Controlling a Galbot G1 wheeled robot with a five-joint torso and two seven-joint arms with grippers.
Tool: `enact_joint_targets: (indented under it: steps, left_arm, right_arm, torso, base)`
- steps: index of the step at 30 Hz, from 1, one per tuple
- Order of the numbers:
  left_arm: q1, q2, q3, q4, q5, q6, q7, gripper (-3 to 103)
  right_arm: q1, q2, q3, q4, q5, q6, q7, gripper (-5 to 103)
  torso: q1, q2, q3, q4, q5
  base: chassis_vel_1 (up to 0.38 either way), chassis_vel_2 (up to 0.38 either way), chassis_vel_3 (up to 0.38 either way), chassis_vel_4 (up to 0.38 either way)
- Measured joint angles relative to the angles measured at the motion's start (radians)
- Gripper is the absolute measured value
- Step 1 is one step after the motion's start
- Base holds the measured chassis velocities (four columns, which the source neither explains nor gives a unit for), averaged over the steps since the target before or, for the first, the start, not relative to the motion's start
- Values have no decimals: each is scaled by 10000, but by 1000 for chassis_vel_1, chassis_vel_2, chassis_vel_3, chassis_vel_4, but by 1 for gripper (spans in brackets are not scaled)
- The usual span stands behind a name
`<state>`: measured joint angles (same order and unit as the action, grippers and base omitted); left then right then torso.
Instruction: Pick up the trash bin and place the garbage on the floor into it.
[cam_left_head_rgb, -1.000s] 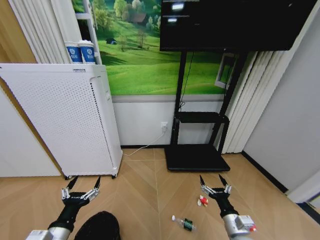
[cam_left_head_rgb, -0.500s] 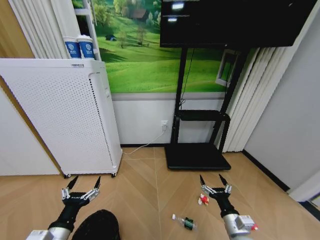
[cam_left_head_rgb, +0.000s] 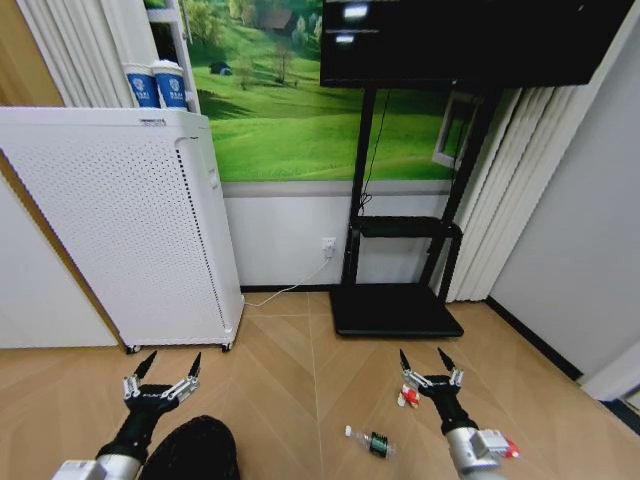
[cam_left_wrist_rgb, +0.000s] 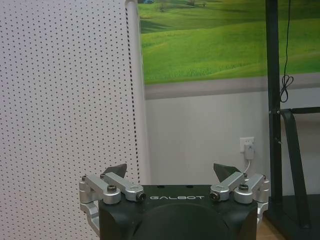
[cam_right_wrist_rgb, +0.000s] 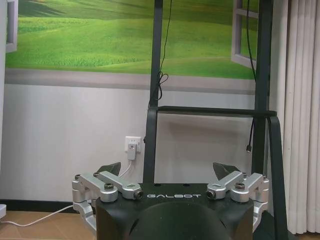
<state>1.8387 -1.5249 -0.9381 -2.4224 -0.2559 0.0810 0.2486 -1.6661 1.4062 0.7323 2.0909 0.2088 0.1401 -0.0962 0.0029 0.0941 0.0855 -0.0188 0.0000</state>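
1. Herringbone floor (cam_left_head_rgb: 290, 380) of light tan wood, running up to a white lower wall with a green meadow mural (cam_left_head_rgb: 290, 110) above it; at the wall, a dark screen on a black stand (cam_left_head_rgb: 398, 300), pale curtains to the right, and a white cable trailing from a wall socket (cam_left_head_rgb: 328, 248).
2. Tall white perforated air purifier (cam_left_head_rgb: 120, 225) standing at the left on the floor, two blue-and-white paper cups (cam_left_head_rgb: 156, 86) on its top.
3. Black mesh trash bin (cam_left_head_rgb: 195, 450) low at the bottom edge, just right of the left arm; contents hidden.
4. Garbage spread on the boards near the right arm: clear bottle with green label (cam_left_head_rgb: 368, 441) lying on its side, red-and-white wrapper (cam_left_head_rgb: 406, 399) just beside the right fingertips; small red scrap (cam_left_head_rgb: 513, 450) at the arm's right.
5. Left gripper (cam_left_head_rgb: 161, 372) held above the floor, fingers spread wide, gripping nothing; facing the purifier panel in the left wrist view (cam_left_wrist_rgb: 175, 172).
6. Right gripper (cam_left_head_rgb: 429, 366) likewise spread wide and empty, pointed at the stand in the right wrist view (cam_right_wrist_rgb: 170, 170).
7. Against one second ago: whole scene slightly higher in the head view, a camera shift; grippers and litter unchanged.
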Motion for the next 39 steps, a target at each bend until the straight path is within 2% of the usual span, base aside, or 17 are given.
enact_joint_targets:
  steps: [14, 21, 27, 29, 30, 32, 33, 35, 36, 37, 38, 39]
  left_arm:
    - [1, 2, -5, 6, 3, -2, 0, 98]
    - [59, 33, -115, -39, 6, -343, -49, 98]
    - [180, 67, -270, 75, 155, -258, -658, 100]
    - [448, 133, -445, 211, 163, 341, -1349, 100]
    - [448, 133, -445, 211, 163, 341, -1349, 100]
    - [890, 201, -854, 273, -431, 1023, -1927, 103]
    - [890, 201, -854, 273, -431, 1023, -1927, 103]
    - [1334, 200, -1398, 278, -1262, 1429, -2269, 100]
    - [1682, 217, -1780, 303, -1925, 1677, -2529, 99]
    - [1682, 217, -1780, 303, -1925, 1677, -2529, 99]
    - [2090, 251, -2106, 349, -2599, 1887, -2750, 96]
    - [2273, 265, -2209, 375, -2894, 1963, -2826, 96]
  right_arm:
    - [3, -4, -3, -15, -5, 17, 4, 100]
    - [0, 2, -2, -12, -4, 18, 6, 100]
    - [-28, 27, 73, -10, 6, 44, 6, 100]
    - [-83, 86, 262, -2, 39, 113, 21, 100]
    - [-83, 86, 262, -2, 39, 113, 21, 100]
    - [-87, 145, 427, 4, 111, 153, 95, 100]
    - [-87, 145, 427, 4, 111, 153, 95, 100]
    - [30, 131, 424, -26, 200, 153, 156, 100]
    - [90, 104, 390, -38, 290, 142, 204, 100]
    - [90, 104, 390, -38, 290, 142, 204, 100]
    - [155, 65, 366, -53, 368, 121, 225, 100]
    - [181, 52, 362, -67, 399, 115, 229, 100]
  torso:
    - [-27, -556, -497, 0, 0]
    - [-28, -685, -632, 0, 0]
    - [-28, -683, -633, 1, 0]
    - [-28, -673, -624, 0, -2]
    - [-28, -673, -624, 0, -2]
    - [-28, -658, -613, -4, -3]
    - [-28, -658, -613, -4, -3]
    - [-29, -646, -606, 1, -1]
    - [-29, -640, -600, 2, -1]
    - [-29, -640, -600, 2, -1]
    - [-29, -635, -595, 2, -1]
    - [-29, -633, -593, 1, 0]
  base:
    - [0, 0, 0, 0]
    - [0, 0, 0, 0]
    - [0, 0, 0, 0]
    - [0, 0, 0, 0]
    - [0, 0, 0, 0]
    - [0, 0, 0, 0]
    - [0, 0, 0, 0]
    - [0, 0, 0, 0]
    - [0, 0, 0, 0]
    - [0, 0, 0, 0]
    - [0, 0, 0, 0]
    - [0, 0, 0, 0]
